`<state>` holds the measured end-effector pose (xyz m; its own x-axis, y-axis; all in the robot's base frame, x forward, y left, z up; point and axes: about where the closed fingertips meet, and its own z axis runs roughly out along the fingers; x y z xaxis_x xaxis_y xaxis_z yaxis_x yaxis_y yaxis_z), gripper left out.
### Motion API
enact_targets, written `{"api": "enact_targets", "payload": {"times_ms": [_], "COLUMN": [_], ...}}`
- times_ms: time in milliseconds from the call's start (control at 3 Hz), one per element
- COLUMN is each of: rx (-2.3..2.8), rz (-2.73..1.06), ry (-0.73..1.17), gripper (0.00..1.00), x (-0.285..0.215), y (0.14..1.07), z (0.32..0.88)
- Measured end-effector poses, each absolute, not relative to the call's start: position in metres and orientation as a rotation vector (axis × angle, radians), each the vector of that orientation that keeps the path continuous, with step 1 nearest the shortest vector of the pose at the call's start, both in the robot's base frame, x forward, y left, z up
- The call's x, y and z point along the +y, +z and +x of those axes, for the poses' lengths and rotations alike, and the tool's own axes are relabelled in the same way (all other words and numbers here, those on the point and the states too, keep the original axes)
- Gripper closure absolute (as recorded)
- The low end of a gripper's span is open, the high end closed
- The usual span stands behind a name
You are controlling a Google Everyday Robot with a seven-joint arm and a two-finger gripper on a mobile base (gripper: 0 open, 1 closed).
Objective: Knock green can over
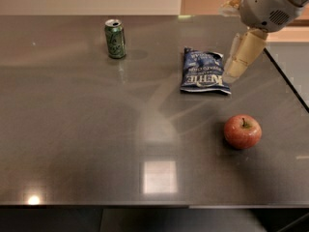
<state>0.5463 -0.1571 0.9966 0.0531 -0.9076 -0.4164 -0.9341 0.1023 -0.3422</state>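
Observation:
The green can [115, 38] stands upright at the back left of the dark grey table [72, 129], its silver pull-tab lid facing up. My gripper [235, 70] hangs from the arm at the upper right, its cream fingers pointing down just past the right edge of the blue chip bag [203, 71]. It is far to the right of the can and holds nothing that shows.
A red apple [242, 131] sits on the right side of the table, nearer than the chip bag. The table's right edge [289, 81] runs diagonally behind the gripper. A pale wall lies behind the table.

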Motion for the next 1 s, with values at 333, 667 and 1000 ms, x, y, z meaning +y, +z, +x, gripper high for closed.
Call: {"api": "enact_targets", "payload": {"times_ms": [333,667,1000], "rx": [1.731,1.666,1.697], "rz": [-1.779,-1.740,-1.622], "ry": [0.139,0.177,0.184], "gripper": [0.00,0.00,0.00], "x": [-0.115,-0.061,-0.019], "y": [0.999,0.998,0.993], "z": [0.583,0.612,0.632]}}
